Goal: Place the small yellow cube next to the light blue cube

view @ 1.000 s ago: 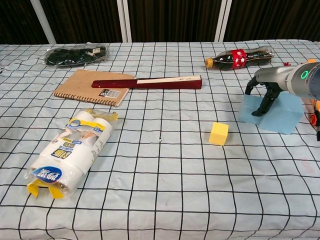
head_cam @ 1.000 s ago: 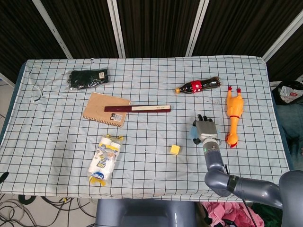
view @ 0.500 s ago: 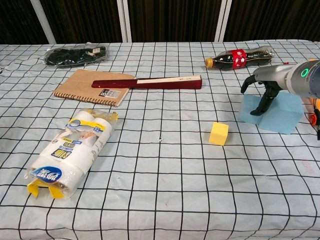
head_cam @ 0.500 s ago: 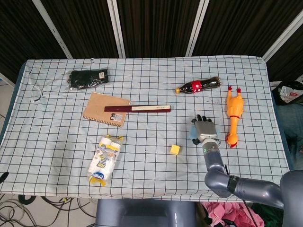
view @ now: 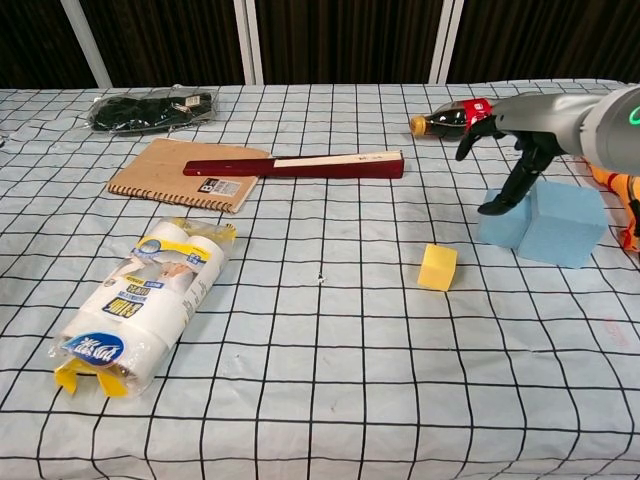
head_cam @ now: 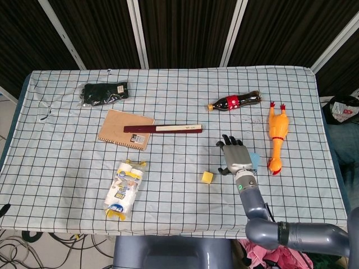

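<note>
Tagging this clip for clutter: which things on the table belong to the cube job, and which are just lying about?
Belong to the job:
yellow cube
light blue cubes
right hand, open above the table

Just lying about:
cola bottle
rubber chicken
folded fan
brown notebook
dark packet
pack of rolls

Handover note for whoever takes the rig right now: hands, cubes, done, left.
Right hand: open, holds nothing, fingers spread, raised over the table just left of the light blue cubes.
Left hand: only a fingertip in view.
Small yellow cube: on the cloth, apart from the blue cubes, to their front-left, untouched.
Done: small blue cube placed against the larger one.
Left: grasp the yellow cube and set it beside the blue ones.
</note>
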{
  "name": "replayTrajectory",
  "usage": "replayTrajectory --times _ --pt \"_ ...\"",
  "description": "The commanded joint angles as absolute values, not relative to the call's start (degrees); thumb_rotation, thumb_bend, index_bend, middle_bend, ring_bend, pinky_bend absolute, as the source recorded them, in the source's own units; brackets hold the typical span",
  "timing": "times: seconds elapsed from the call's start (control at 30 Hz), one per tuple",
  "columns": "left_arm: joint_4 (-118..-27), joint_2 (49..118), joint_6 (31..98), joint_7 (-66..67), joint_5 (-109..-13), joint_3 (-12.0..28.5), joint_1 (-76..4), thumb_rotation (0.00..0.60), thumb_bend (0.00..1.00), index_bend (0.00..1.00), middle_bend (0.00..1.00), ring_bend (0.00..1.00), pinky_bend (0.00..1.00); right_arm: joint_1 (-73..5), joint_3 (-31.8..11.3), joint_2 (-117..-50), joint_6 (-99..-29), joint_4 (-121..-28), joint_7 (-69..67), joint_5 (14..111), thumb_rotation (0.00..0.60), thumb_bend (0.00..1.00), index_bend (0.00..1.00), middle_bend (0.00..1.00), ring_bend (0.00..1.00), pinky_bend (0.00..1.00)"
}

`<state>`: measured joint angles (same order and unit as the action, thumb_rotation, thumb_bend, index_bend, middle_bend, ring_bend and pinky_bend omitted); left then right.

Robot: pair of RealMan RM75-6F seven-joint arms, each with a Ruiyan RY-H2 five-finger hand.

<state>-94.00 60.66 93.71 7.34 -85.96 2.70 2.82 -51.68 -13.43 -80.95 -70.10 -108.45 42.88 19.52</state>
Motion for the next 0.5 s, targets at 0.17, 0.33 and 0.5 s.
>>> replayTrajectory --times 0.17,0.33,0.5 --pt "-93.70 60.70 93.80 7.47 -85.96 2.74 2.83 0.600 0.04 0.19 0.06 0.00 0.00 -50.30 -11.23 -81.87 -78.32 -118.37 45.19 19.81 0.600 0.19 0.22 0.00 0.00 0.09" --pt "-93.56 60.81 93.87 7.43 -86.04 2.74 2.83 0.600 0.04 0.19 0.06 0.00 0.00 -50.85 -10.99 -86.62 -82.24 -119.32 46.70 18.38 0.600 0.19 0.23 0.00 0.00 0.09" --pt "-93.48 60.95 93.91 7.59 -85.94 2.83 2.81 0.600 0.04 0.19 0.06 0.00 0.00 -51.72 -11.16 -91.49 -85.46 -116.52 48.21 18.70 0.600 0.19 0.25 0.00 0.00 0.09"
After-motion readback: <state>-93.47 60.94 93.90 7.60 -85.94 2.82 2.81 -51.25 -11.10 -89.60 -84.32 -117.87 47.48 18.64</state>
